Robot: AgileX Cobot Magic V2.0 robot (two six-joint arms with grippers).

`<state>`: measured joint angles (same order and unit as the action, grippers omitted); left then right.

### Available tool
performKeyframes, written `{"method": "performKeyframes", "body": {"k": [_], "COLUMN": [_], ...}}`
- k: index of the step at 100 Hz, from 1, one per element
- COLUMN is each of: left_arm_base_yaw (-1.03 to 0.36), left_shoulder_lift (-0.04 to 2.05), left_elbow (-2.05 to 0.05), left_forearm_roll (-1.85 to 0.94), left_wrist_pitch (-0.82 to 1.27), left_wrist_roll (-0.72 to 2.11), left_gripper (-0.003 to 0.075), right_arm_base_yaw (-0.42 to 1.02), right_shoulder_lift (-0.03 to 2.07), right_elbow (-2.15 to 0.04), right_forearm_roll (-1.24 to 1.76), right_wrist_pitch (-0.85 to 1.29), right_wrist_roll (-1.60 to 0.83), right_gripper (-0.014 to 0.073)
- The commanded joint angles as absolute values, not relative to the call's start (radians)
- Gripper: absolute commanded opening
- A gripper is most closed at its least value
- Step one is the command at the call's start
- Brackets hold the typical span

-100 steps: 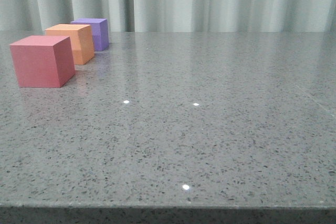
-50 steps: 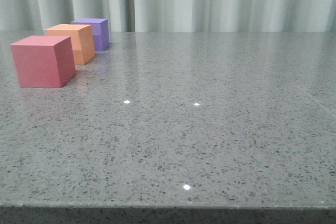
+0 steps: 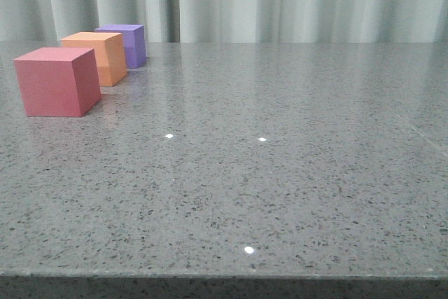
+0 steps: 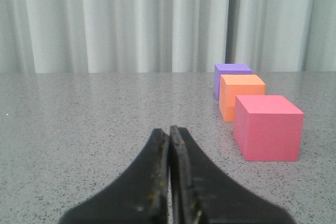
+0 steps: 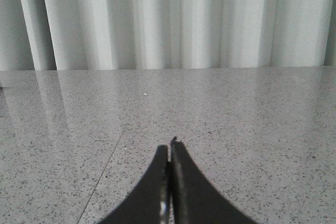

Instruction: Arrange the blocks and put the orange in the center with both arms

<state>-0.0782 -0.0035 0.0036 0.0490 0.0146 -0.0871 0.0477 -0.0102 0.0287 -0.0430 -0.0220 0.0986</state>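
Observation:
Three cubes stand in a row at the far left of the grey speckled table. The pinkish-red cube [image 3: 56, 80] is nearest, the orange cube [image 3: 98, 57] is in the middle, and the purple cube [image 3: 127, 42] is farthest. All three show in the left wrist view too: pinkish red [image 4: 268, 127], orange [image 4: 240, 95], purple [image 4: 230, 77]. My left gripper [image 4: 169, 129] is shut and empty, low over the table, apart from the cubes. My right gripper [image 5: 170, 146] is shut and empty over bare table. Neither gripper shows in the front view.
The grey speckled table [image 3: 266, 173] runs to a front edge near the bottom of the front view. Pale pleated curtains [image 3: 280, 1] hang behind its far edge. A thin seam line [image 5: 105, 171] crosses the table in the right wrist view.

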Motion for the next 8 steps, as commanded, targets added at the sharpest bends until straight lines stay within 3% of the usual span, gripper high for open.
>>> {"method": "performKeyframes", "body": {"k": [1,8], "left_arm_base_yaw": [-0.08,-0.08], "left_shoulder_lift": [-0.04,-0.04], "left_elbow": [0.044,0.044], "left_forearm_roll": [0.047,0.047], "left_wrist_pitch": [-0.068,-0.068], "left_wrist_roll": [-0.089,-0.089], "left_gripper": [-0.002,-0.002], "right_arm_base_yaw": [0.042,0.042], "right_shoulder_lift": [-0.032,-0.032], "right_elbow": [0.009,0.009], "right_forearm_roll": [-0.041,-0.041], "right_wrist_pitch": [-0.111,-0.111], "right_wrist_roll": [0.094,0.094], "right_gripper": [-0.0069,-0.0069]}}
